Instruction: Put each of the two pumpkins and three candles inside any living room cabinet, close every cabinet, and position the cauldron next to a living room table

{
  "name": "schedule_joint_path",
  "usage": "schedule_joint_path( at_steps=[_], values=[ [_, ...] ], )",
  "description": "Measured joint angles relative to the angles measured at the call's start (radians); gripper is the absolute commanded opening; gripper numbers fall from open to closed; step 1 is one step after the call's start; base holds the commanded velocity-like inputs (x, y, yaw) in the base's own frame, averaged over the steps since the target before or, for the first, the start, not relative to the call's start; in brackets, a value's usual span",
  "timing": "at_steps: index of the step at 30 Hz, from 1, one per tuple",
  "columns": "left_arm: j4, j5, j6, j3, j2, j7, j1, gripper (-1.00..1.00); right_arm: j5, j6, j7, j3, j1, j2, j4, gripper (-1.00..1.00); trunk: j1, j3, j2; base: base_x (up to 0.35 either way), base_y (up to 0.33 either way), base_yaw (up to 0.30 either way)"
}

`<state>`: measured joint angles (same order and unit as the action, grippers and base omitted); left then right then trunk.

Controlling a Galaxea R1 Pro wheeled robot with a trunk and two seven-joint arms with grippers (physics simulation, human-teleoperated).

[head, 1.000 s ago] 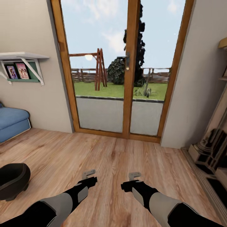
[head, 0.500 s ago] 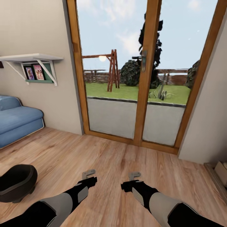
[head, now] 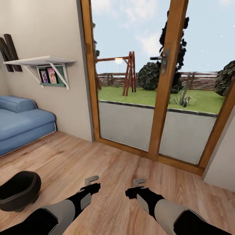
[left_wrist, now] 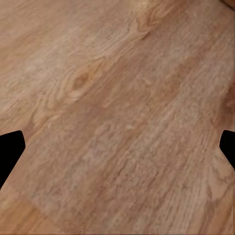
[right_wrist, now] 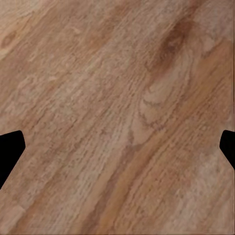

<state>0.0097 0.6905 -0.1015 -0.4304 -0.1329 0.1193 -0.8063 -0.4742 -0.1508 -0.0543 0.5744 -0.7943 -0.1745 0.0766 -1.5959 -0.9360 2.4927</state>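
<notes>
— Swinging leftward, the head camera has turned since a second ago: the glass door has slid toward the right of the picture, the fireplace-like unit beyond it has dropped out, and more of the blue sofa has come in. Both arms sit in the same spot in the picture as before.

— And the cauldron?

— Black, glossy, round-bodied, standing on the wood floor on its short feet, well to the left of the door and nearer the robot than the sofa. It is just outboard of the left forearm, apart from it. Its open mouth faces up and toward the camera.

— What else is around the door?

— Left of the door frame a white wall shelf on brackets, with small framed pictures tucked under it. The sofa lies below that shelf, against the wall. Through the glass: grass, a wooden swing frame, bushes, a fence.

— Grippers?

— The left gripper and right gripper hover over bare floor short of the door, side by side, apart from each other. In each wrist view the dark fingertips sit at opposite edges with only floorboards between them, so both are spread wide and hold nothing.
</notes>
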Motion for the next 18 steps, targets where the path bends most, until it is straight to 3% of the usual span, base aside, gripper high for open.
schedule_joint_path(
  at_steps=[7, 18],
  values=[
    [0.000, 0.000, 0.000, 0.000, 0.000, 0.000, 0.000, 1.00, 0.000, -0.002, 0.000, 0.001, 0.000, 0.000, 0.000, 1.00, 0.000, 0.000, 0.000, 0.293, -0.213, 0.049],
    [0.001, 0.000, 0.000, 0.000, 0.000, 0.000, 0.000, 1.00, 0.001, -0.003, 0.000, 0.001, 0.000, 0.000, 0.000, 1.00, 0.000, 0.000, 0.000, 0.292, -0.220, 0.272]
  ],
)
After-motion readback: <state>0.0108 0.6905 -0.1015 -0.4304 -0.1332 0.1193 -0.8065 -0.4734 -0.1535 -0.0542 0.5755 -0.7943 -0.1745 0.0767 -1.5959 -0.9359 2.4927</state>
